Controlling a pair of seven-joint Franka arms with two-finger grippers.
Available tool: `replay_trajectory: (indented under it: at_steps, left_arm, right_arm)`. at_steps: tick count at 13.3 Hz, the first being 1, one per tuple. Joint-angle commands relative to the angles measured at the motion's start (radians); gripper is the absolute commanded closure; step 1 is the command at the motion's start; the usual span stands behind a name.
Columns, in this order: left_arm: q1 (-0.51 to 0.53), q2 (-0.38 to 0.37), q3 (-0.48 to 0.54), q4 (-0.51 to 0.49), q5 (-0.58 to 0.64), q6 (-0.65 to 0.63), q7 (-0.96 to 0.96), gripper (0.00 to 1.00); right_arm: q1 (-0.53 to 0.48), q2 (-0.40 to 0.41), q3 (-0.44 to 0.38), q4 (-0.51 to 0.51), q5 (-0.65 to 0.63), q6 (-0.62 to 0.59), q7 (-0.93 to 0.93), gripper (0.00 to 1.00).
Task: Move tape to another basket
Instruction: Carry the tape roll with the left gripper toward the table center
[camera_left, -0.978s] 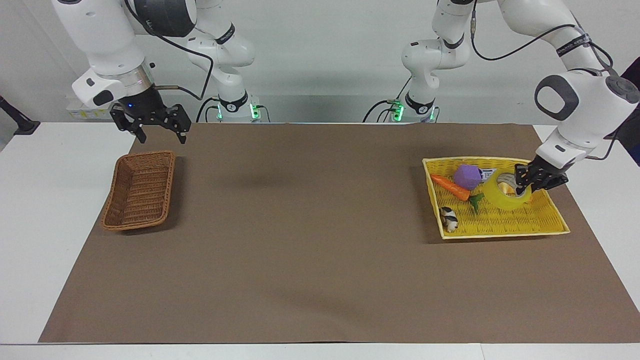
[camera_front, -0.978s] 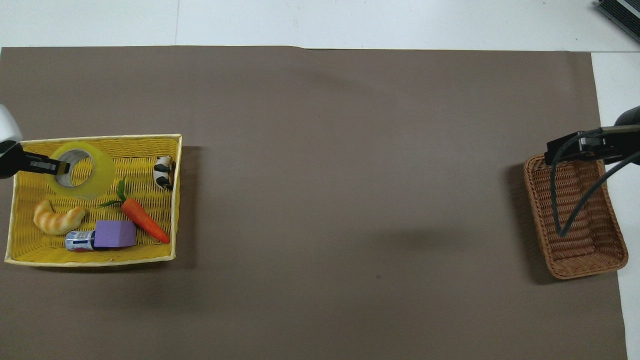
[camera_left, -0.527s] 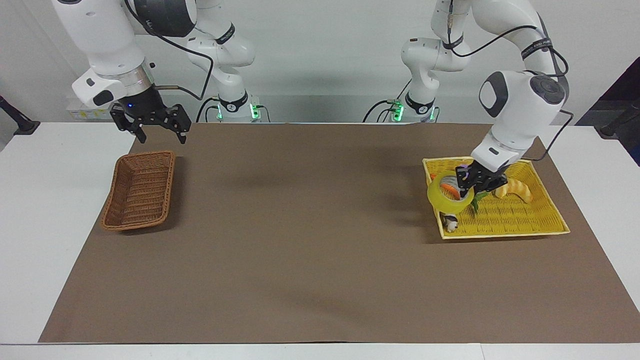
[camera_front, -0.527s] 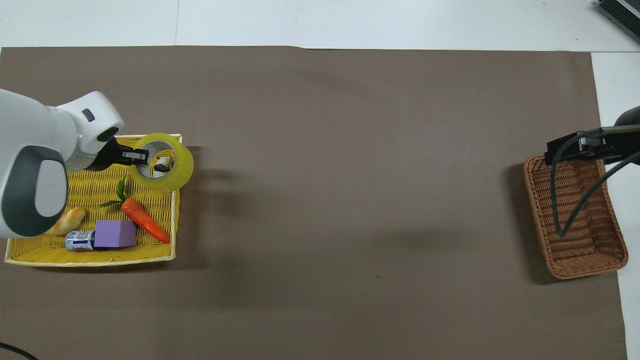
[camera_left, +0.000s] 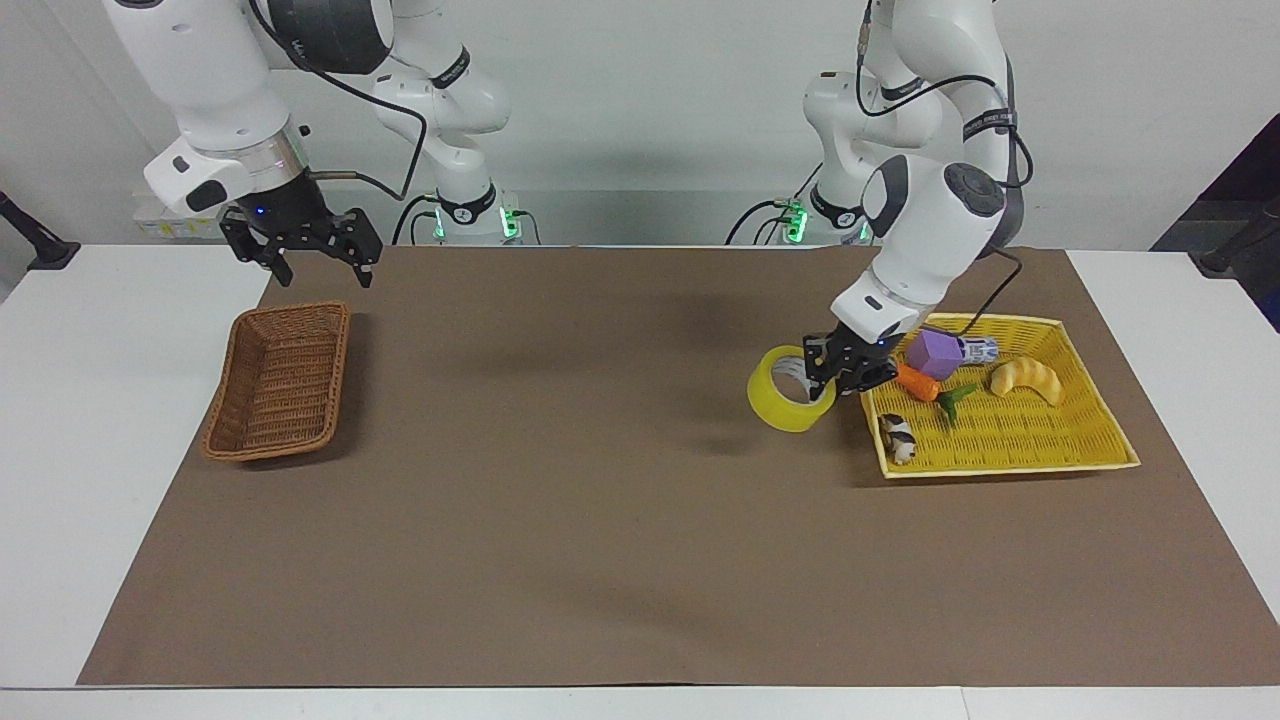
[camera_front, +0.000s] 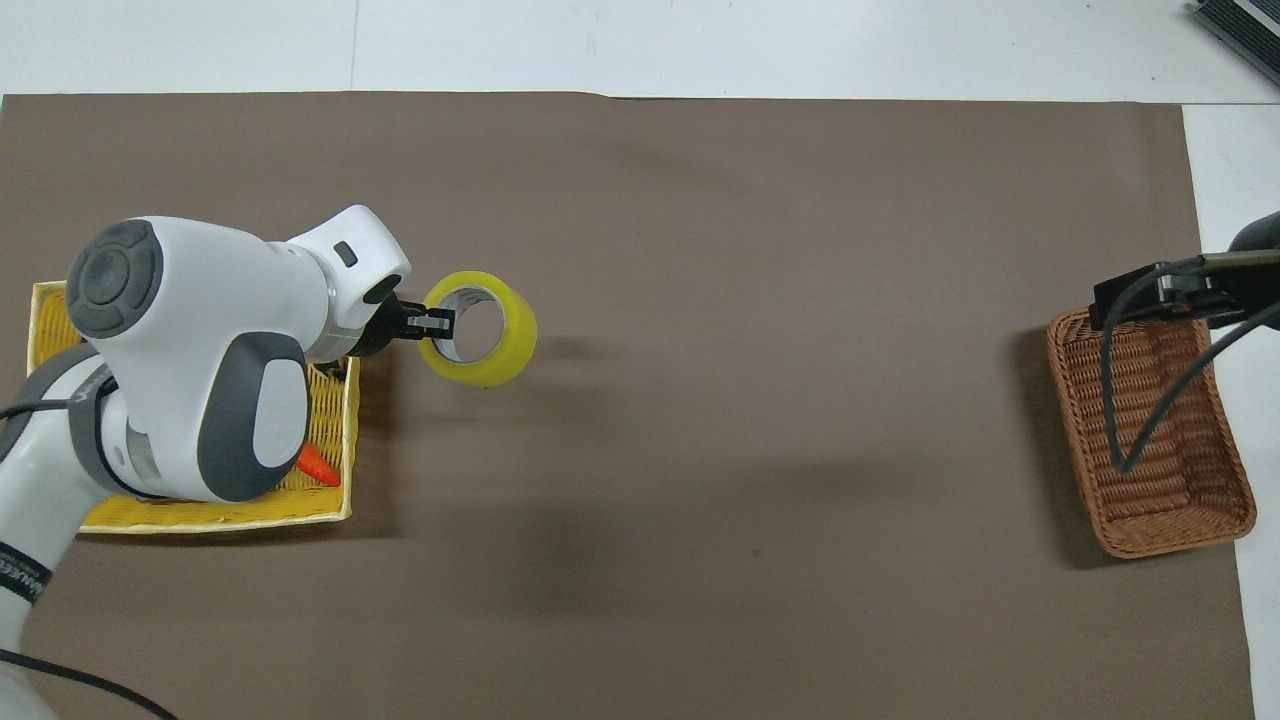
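My left claw (camera_left: 838, 368) is clamped on the wall of the tape (camera_left: 790, 402), one finger inside the core. A moment ago the roll hung over the yellow basket (camera_left: 1090, 440); now it has cleared that rim and hangs above the bare tabletop (camera_left: 600, 480) — lift-out done, I judge, with the long carry ahead. The brown basket (camera_left: 280, 380) lies at the right arm's end. My right claw (camera_left: 305, 255) waits above its nearer end, fingers spread wide.
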Motion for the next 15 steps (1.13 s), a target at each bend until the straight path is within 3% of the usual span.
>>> replay_trajectory:
  at_steps: [1,6,15]
  left_arm:
    - [-0.067,-0.013,0.019,-0.016,-0.049,0.035,-0.035,1.0]
    - [-0.172,-0.013,0.019,-0.016,-0.159,0.125,-0.134,1.0]
    - [-0.205,-0.013,0.019,-0.014,-0.205,0.159,-0.19,1.0]
  right_arm:
    - [-0.014,-0.005,0.008,0.003,0.016,-0.009,0.013,0.0]
    - [-0.014,-0.005,0.008,0.003,0.016,-0.009,0.013,0.0]
    - [-0.014,-0.005,0.007,0.003,0.016,-0.008,0.014,0.0]
